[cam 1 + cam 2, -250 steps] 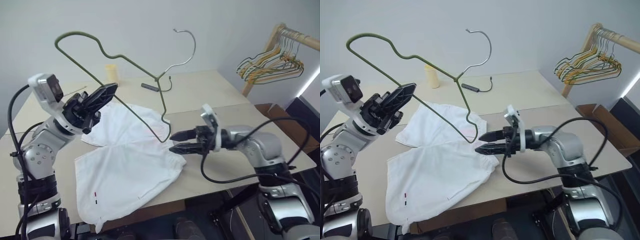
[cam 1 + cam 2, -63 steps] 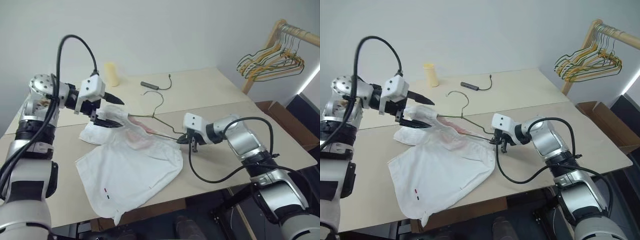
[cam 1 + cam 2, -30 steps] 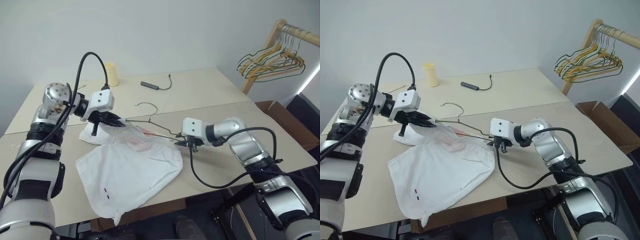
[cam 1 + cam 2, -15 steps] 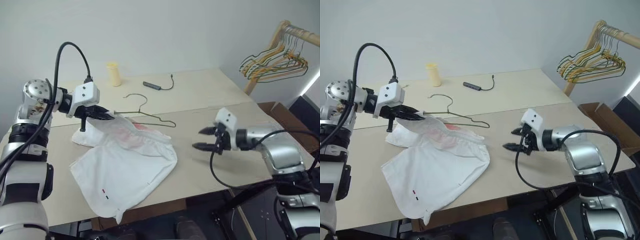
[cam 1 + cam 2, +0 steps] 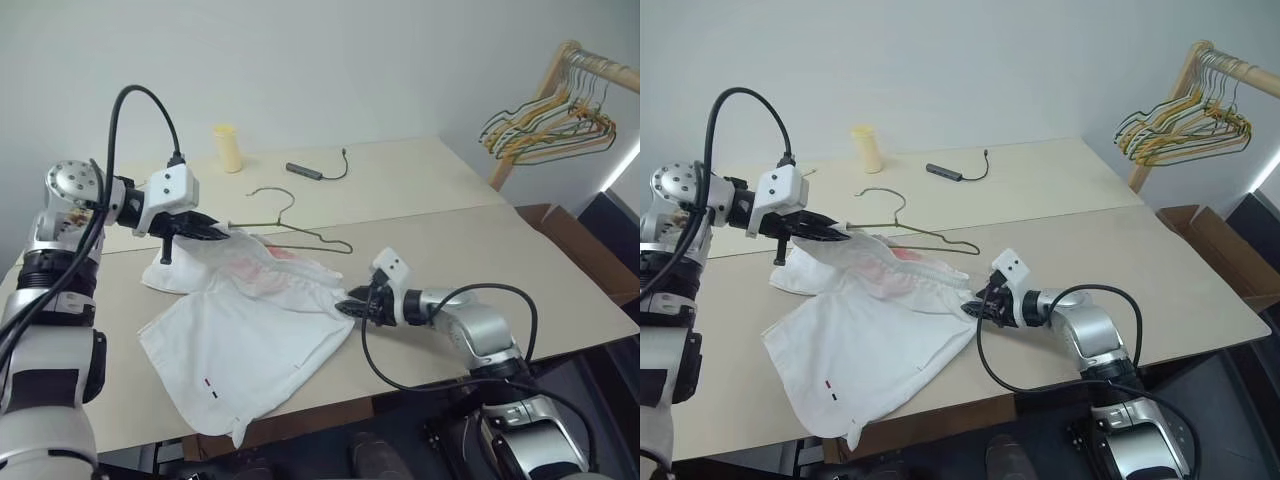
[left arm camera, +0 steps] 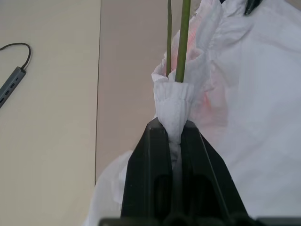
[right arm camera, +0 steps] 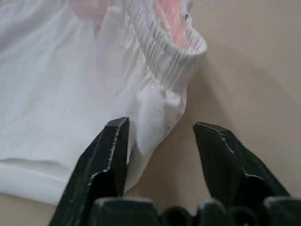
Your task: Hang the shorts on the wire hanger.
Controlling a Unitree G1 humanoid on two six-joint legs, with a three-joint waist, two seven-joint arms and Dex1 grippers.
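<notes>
The white shorts point(image 5: 240, 330) lie spread on the table, with their gathered waistband point(image 7: 162, 56) raised at the far side. The wire hanger point(image 5: 300, 235) is threaded into that waistband, and its hook point(image 5: 885, 197) sticks out behind. My left gripper point(image 6: 173, 127) is shut on a bunched end of the waistband with the hanger wire point(image 6: 182, 42) coming out of it; it holds this end up above the table point(image 5: 215, 232). My right gripper point(image 7: 160, 127) is low at the other waistband corner point(image 5: 350, 308), open, one finger point(image 7: 110, 150) against the fabric and a fold between the jaws.
A yellow cup point(image 5: 228, 148) and a grey adapter with a cable point(image 5: 305, 171) sit at the table's far side. A wooden rack with bunched hangers point(image 5: 555, 125) stands at the right, a cardboard box point(image 5: 1220, 255) below it. Bare tabletop point(image 5: 480, 250) lies right of the shorts.
My right gripper let go of the hanger's end, swung away to the right wide open, then came down and left to the waistband corner with narrower jaws. The left gripper had let go of the hanger and closed on the waistband's end.
</notes>
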